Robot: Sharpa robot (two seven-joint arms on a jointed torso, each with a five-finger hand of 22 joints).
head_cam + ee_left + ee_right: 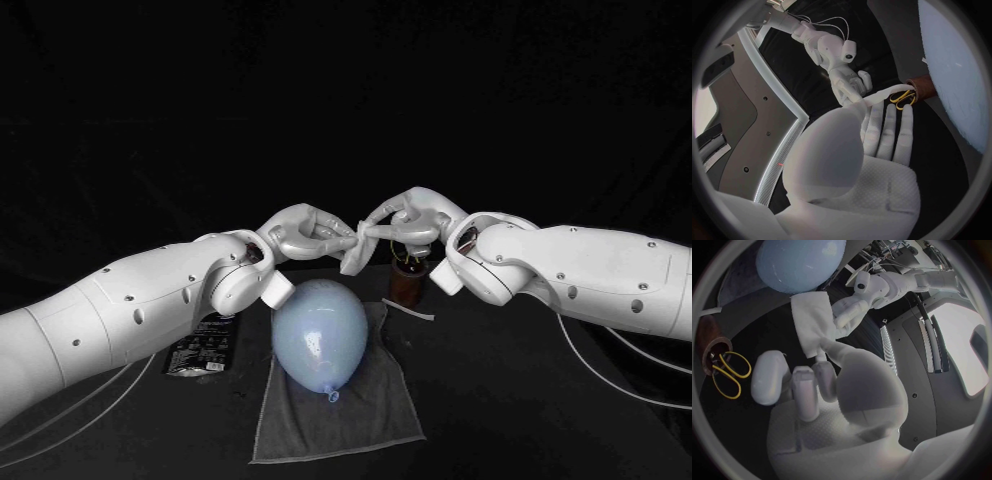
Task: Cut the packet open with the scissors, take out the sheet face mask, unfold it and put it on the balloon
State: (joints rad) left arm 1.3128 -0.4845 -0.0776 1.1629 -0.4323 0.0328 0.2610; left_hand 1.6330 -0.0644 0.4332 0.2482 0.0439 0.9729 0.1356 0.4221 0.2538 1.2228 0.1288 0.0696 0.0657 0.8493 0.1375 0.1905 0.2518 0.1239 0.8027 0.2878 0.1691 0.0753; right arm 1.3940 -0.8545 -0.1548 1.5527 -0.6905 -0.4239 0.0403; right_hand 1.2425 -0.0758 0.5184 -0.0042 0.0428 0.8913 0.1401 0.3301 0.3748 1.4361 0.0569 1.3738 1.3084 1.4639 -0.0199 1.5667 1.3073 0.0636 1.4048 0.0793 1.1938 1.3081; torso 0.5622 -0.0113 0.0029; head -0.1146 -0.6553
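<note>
Black cloth behind, black table (548, 420) below. Near the table's middle, reaching toward its near edge, a grey towel (346, 420) with a pale blue balloon (320, 335) lying on it, knot pointing to the near edge. Just beside the towel, on the side of the table's left edge, the dark packet (202, 352), lying flat. Beyond the balloon, toward the far edge, a brown holder (408, 285) with the yellow-handled scissors (728, 374) standing in it.

Raised above the table near the balloon's far end, stretched between both hands: the sheet mask (811, 322), white, folded into a small, broad rectangle. Left hand (306, 235) pinching one edge of it; right hand (411, 218) closed on the opposite end with thumb and fingertips.

Handling, as a judgement: very light and limp, probably damp and slick, likely to cling to itself along the folds, and thin enough to tear under a jerk. Best taken at opposite outer edges or corners with fingertip pinches, never by the middle, then drawn apart slowly to peel the layers rather than rip them. Some risk of sliding out from smooth fingertips. Balloon equally light, round, free to roll on the towel: better to drape the sheet over it gently than to press down.
</note>
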